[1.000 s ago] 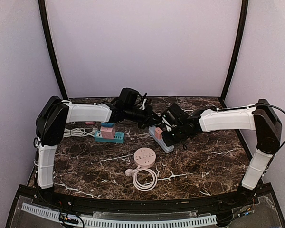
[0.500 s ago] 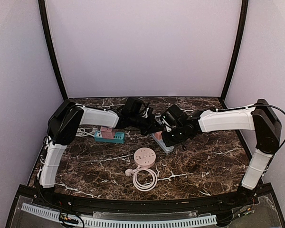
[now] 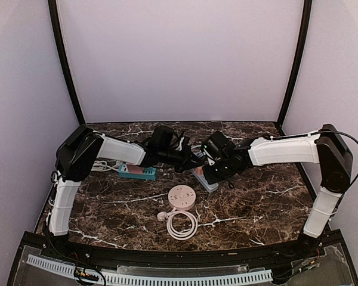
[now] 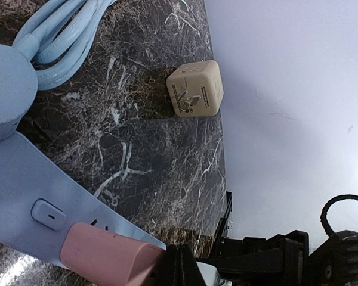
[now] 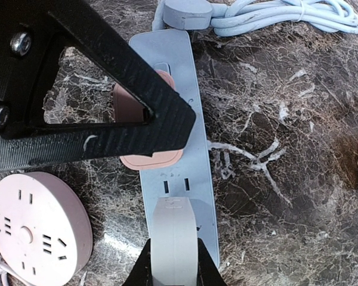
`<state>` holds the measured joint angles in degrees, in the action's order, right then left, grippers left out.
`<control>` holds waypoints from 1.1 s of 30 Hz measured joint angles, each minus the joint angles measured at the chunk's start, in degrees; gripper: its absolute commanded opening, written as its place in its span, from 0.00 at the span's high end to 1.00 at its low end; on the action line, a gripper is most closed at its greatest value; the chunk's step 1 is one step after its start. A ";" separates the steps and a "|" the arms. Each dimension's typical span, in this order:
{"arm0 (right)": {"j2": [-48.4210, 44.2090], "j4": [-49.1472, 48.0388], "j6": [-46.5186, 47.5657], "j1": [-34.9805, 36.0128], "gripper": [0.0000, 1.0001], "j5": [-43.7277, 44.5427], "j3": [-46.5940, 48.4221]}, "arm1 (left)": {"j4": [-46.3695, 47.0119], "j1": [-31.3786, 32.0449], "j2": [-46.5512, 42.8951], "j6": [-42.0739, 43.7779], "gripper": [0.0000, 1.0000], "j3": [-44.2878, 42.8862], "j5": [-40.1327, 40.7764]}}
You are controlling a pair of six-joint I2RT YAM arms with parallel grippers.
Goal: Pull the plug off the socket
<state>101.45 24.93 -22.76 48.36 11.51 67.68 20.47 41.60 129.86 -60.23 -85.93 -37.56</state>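
Top external: lilac walls [image 3: 179,59] enclose a dark marble table [image 3: 268,202] bearing the socket [image 3: 209,183].

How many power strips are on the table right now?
3: a teal strip at the left, a blue strip at the centre, and a round pink one nearer the front edge. Others may be hidden.
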 measured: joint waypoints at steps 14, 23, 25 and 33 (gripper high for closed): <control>0.24 1.68 1.92 0.00 0.98 0.57 1.11 | -5.84 0.09 -1.31 3.13 1.00 -0.61 2.49; 0.22 1.77 3.80 0.02 0.98 0.61 1.36 | -8.59 0.20 -1.31 4.50 1.00 -1.79 3.06; 0.09 2.36 4.13 0.11 0.98 1.01 1.99 | -8.68 0.20 -1.33 4.66 1.00 -1.79 3.13; -1.22 0.66 4.66 0.33 0.97 3.69 3.43 | -9.05 0.24 -1.33 5.18 1.00 -1.97 3.23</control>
<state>100.22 25.58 -18.11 48.69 15.20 71.11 11.42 41.85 128.53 -55.05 -87.90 -34.33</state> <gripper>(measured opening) 0.151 0.004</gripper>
